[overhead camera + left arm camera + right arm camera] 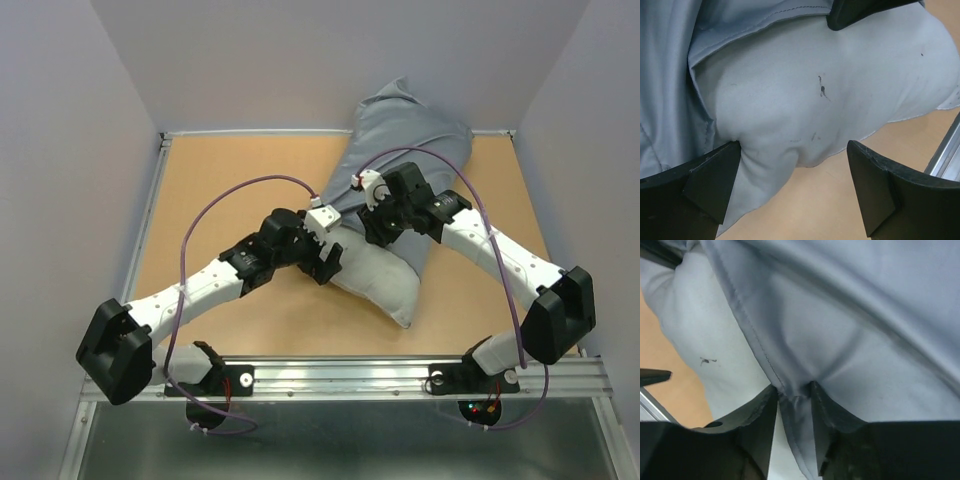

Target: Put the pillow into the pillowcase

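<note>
Pillow [388, 285]: lying slantwise on the table [230, 180], with its far part inside the cover and its off-white near end sticking out bare toward the arm bases.
Pillowcase [410, 130]: sheathing the far part of the pillow. Its open hem is crossing the cushion about where the two grippers are meeting.
Left gripper [794, 147]: the jaws are standing wide apart and straddling the bare end. One finger is pressing into the pillow's flank just beside the hem, the other is hanging over the table, and nothing is being held.
Right gripper [793, 387]: the jaws are pinching together on a small fold of the pillowcase hem, and the stitched edge is bunching between them.
Step in hand: apparently drawing the hem over the exposed end while the cushion is being braced.
Progress: seemingly past halfway, with the near end and its corners not yet covered.
Doing it well: the right arm should be pulling the hem low and along the pillow's length, toward the near corner, rather than lifting it. The left jaws should be squeezing the plump end narrower so the opening is clearing it, and holding the cushion against sliding.
Risk: the pinch is taking little cloth, so a hard tug is likely to slip it free or drag pillow and case together across the table.
</note>
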Available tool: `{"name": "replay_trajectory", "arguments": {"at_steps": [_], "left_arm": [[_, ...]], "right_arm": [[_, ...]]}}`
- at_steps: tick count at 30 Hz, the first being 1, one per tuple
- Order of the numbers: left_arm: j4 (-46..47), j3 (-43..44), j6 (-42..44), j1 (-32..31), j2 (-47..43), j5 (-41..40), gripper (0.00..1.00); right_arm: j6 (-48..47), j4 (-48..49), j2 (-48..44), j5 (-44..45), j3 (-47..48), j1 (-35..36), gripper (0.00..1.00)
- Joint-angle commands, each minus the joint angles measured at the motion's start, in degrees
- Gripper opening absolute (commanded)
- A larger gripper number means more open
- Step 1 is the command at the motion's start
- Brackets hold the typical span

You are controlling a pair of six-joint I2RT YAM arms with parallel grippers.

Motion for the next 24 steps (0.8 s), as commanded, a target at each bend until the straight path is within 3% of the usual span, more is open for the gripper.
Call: {"name": "replay_trajectory", "arguments": {"at_steps": [1, 4, 6, 8, 10, 11, 12, 14, 15, 16, 20, 22, 24], "left_arm": [[4.7, 2.8, -4.0, -0.6, 2.4, -4.2, 0.99], [6.0, 3.4, -5.1, -0.6, 4.7, -5.2, 0.97], [8.4, 3.4, -5.5, -0.6, 6.0, -7.5, 0.91], [9.9, 3.9, -5.3, -0.6, 7.3, -10.1, 0.81], [11.8, 4.4, -5.2, -0.5, 9.0, -10.6, 0.73], [12.9, 4.3, -5.2, -0.5, 9.3, -10.5, 0.68], [13.9, 4.2, -5.5, -0.4, 9.8, -10.2, 0.65], [17.0, 4.9, -6.9, 0.7, 10.3, -9.5, 0.44], [17.9, 6.5, -8.3, 1.6, 11.1, -9.9, 0.07], [19.1, 7.9, -10.5, 4.7, 11.7, -10.1, 0.0], [19.9, 20.8, -20.2, 12.9, 15.5, -9.1, 0.0], [20.6, 28.0, -19.3, 14.5, 16.2, -10.8, 0.0], [22.3, 29.1, -17.1, 14.5, 16.6, -11.4, 0.0]], "right_arm": [[-0.1, 1.2, -1.3, 3.1, 1.8, 0.3, 0.32], [1.1, 0.9, -3.2, 2.3, 3.0, 0.3, 0.17], [0.8, 0.3, -3.5, 2.2, 3.4, 0.3, 0.02], [1.2, -0.5, -3.8, 1.5, 4.3, 0.3, 0.01], [3.8, -1.2, -4.4, -5.3, 6.0, 0.2, 0.0], [5.2, -1.2, -4.5, -9.2, 7.3, 0.3, 0.0], [7.0, -1.2, -4.4, -18.8, 10.0, 0.2, 0.01], [14.3, 0.1, -3.5, -29.3, 13.6, 0.2, 0.01], [18.3, 4.6, -2.2, -36.2, 16.7, 0.2, 0.0], [27.3, 7.9, -1.5, -38.1, 18.1, 0.2, 0.0], [40.6, 17.4, 4.5, -42.0, 34.1, -0.2, 0.01], [43.9, 18.9, 8.8, -43.1, 44.0, -1.0, 0.01], [45.0, 18.9, 8.8, -42.8, 43.0, -1.7, 0.0]]}}
